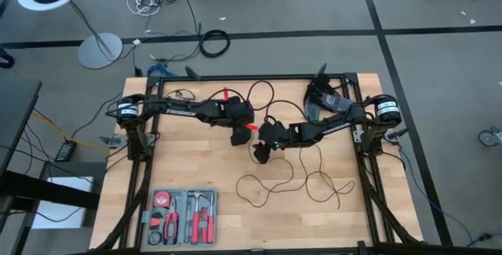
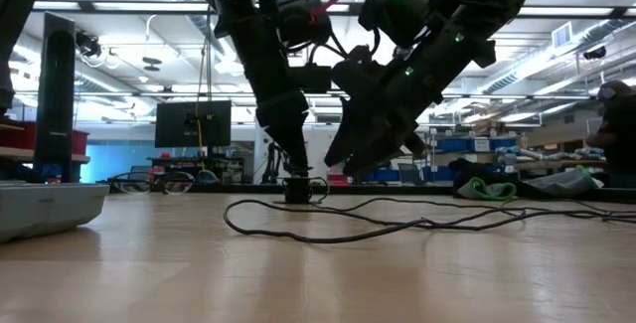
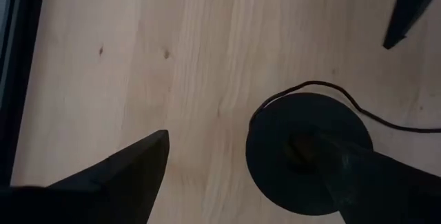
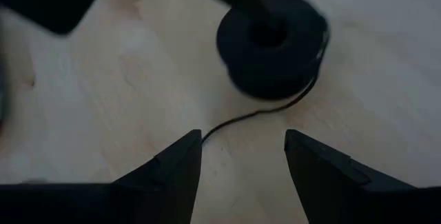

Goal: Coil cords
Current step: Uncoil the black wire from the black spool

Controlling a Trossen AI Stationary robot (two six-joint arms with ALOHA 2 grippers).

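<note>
The left gripper [image 3: 255, 172], fingers spread, pressed one finger on the puck [image 3: 303, 148] to pin it, while the right gripper [image 4: 241, 158] hovered unclenched over the cord [image 4: 241, 119], apparently ready to gather it.

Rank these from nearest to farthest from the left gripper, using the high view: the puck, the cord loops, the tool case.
1. Puck: directly under the left gripper, at table centre.
2. Cord loops: toward the right arm's side, front of centre.
3. Tool case: front edge, left arm's side.
</note>
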